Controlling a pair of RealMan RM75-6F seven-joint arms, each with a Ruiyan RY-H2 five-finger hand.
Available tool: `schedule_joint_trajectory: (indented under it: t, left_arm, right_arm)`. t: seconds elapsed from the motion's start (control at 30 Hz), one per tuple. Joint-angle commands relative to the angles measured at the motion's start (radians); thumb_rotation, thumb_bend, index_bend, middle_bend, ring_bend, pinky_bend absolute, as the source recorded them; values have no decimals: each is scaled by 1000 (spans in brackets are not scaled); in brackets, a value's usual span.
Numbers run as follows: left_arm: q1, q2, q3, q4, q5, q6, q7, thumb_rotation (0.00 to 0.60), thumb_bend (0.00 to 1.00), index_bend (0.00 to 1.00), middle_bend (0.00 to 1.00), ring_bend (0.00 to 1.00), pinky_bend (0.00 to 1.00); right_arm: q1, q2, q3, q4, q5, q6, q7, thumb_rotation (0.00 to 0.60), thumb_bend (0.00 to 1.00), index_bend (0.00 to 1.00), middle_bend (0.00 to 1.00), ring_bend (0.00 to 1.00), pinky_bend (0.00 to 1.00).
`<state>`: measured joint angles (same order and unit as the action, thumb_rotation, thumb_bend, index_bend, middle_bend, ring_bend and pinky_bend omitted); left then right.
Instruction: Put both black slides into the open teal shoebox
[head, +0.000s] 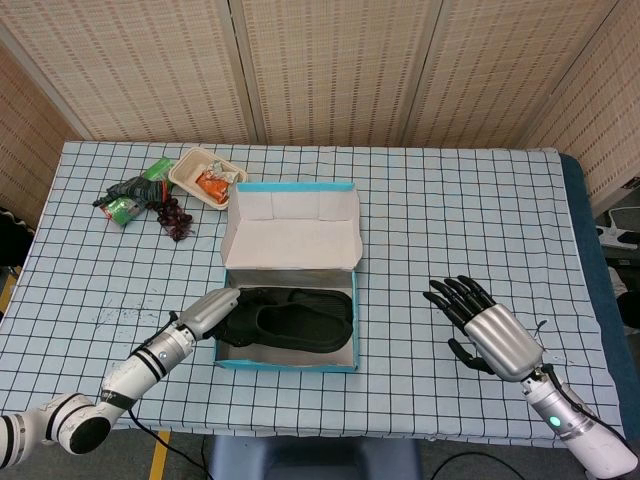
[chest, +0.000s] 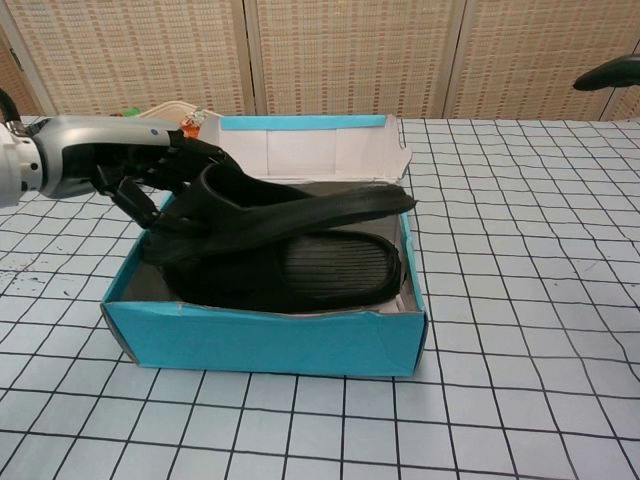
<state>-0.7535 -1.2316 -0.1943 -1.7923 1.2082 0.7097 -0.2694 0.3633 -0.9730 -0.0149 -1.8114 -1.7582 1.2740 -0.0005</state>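
Note:
The open teal shoebox (head: 285, 363) (chest: 260, 342) stands near the table's front edge, its white-lined lid (head: 292, 232) raised at the back. One black slide (chest: 320, 272) lies flat on the box floor. My left hand (head: 212, 312) (chest: 130, 175) grips the toe end of the second black slide (head: 290, 318) (chest: 290, 212), which sits tilted on top of the first, its heel reaching the box's right wall. My right hand (head: 490, 332) hovers open to the right of the box, fingers spread, holding nothing; only a dark fingertip (chest: 608, 72) of it shows in the chest view.
At the back left lie a food tray (head: 205, 178), a green packet (head: 125, 205) and a dark bunch of grapes (head: 175, 218). Folding screens close off the back. A checked cloth (head: 450, 220) covers the table.

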Motion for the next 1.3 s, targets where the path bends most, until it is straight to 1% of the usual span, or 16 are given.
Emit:
schedule_joint_trajectory:
  t: [0.03,0.2,0.4,0.57,0.67,0.9,1.03,1.2,1.3]
  left_arm:
    - [7,-41,15,15,-22,49,51,600,892,723,850,693,670]
    - [23,-113,30,37,-56,156,179,600,884,723,853,696,669]
    - [34,-161,53,58,-104,217,306,600,881,723,855,698,671]
    - [40,-180,67,63,-115,234,350,600,875,723,856,699,672]
    - [47,-201,80,77,-94,259,384,600,867,723,856,699,672]
    - [77,-256,115,137,-6,349,464,600,839,724,858,701,671]
    - [91,-278,132,171,26,367,482,600,839,727,863,705,670]
    - [109,-300,162,211,98,396,492,600,838,729,864,708,662]
    - [122,-327,179,258,150,427,504,600,838,731,864,710,661]
  right_arm:
    - [0,-1,-2,0,-2,-2,-1,600,405,0,0,0,0]
    - [2,-3,-5,-3,-4,-7,-1,600,405,0,0,0,0]
    - [-1,1,-9,-4,-13,-1,-5,600,405,0,0,0,0]
    - [0,2,-6,-6,-15,2,-7,600,405,0,0,0,0]
    - [1,4,-6,-10,-15,-1,-11,600,405,0,0,0,0]
    - [0,10,-8,-20,-14,-4,-15,600,405,0,0,0,0]
    - [0,12,-10,-24,-15,-6,-19,600,405,0,0,0,0]
    - [-2,12,-9,-28,-13,-4,-20,600,406,0,0,0,0]
    - [-2,14,-11,-31,-16,-6,-20,600,405,0,0,0,0]
